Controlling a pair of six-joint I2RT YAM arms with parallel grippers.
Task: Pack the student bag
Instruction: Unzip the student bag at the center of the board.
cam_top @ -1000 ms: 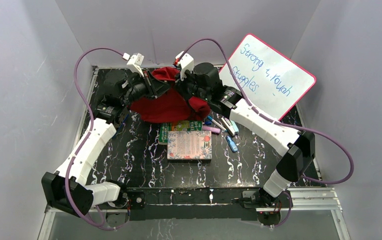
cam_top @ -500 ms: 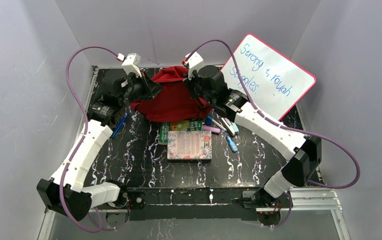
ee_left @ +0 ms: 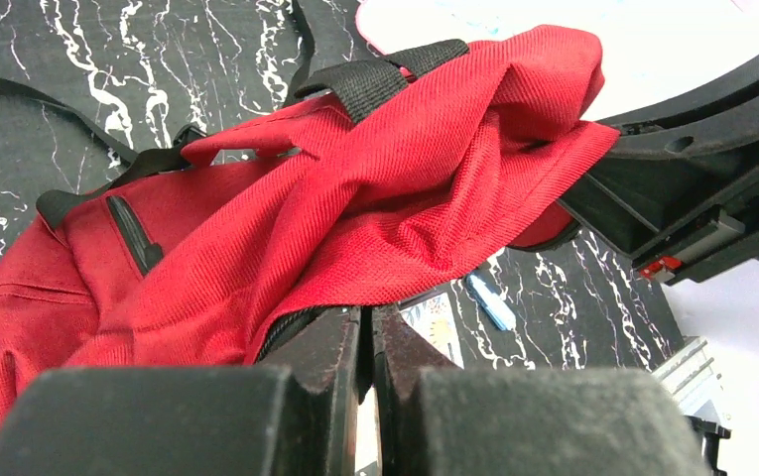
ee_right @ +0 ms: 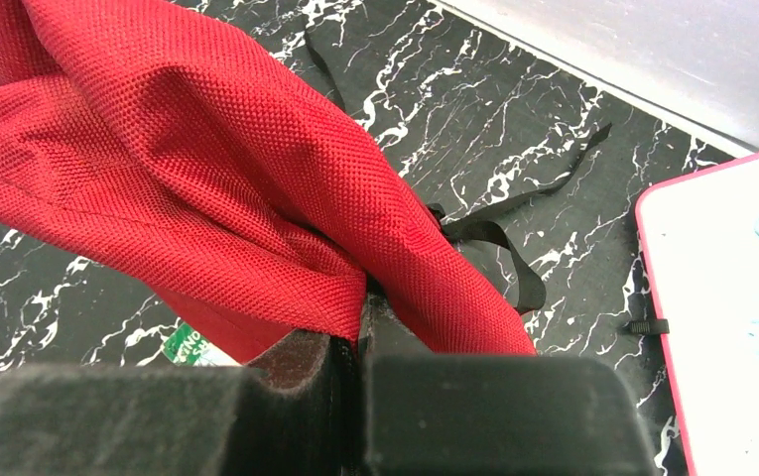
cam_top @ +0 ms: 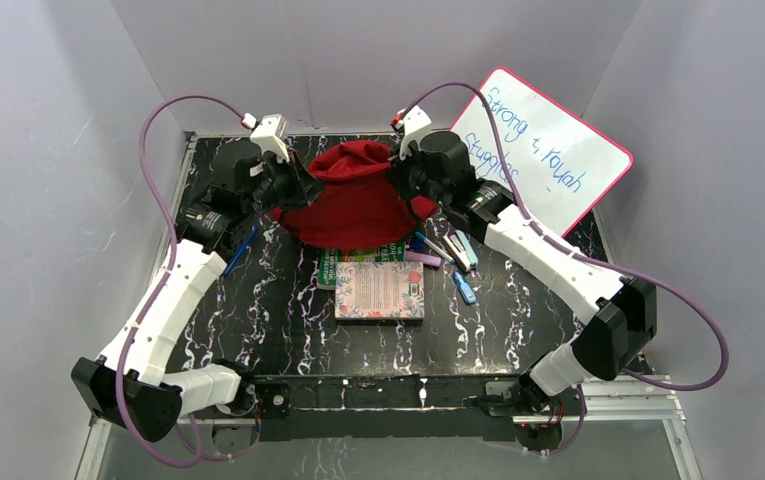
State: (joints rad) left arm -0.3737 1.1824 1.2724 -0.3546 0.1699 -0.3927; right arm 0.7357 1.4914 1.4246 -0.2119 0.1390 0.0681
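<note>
From above: student bag point(cam_top: 353, 195) hung between both arms at the far middle of the counter point(cam_top: 258, 310), pulled up at its two upper corners. Left jaws clamped on the left corner, right jaws on the right. Lower edge overlapping the far end of a green book point(cam_top: 363, 252). A flowered book point(cam_top: 380, 290) stacked on it, with pens point(cam_top: 448, 250) just to the right. Whiteboard point(cam_top: 548, 150) leaning at the far right, close behind the right arm. Bare marbled surface at near left and near right, with walls close on three sides.

From the left wrist: jaws nearly together, pinching a fold of red fabric. Black strap point(ee_left: 375, 79) across the top edge, dark zipper point(ee_left: 135, 233) lower left.

From the right wrist: jaws closed tight on a red fold. Loose black webbing trailing on the counter beyond, whiteboard's pink rim at the right.
</note>
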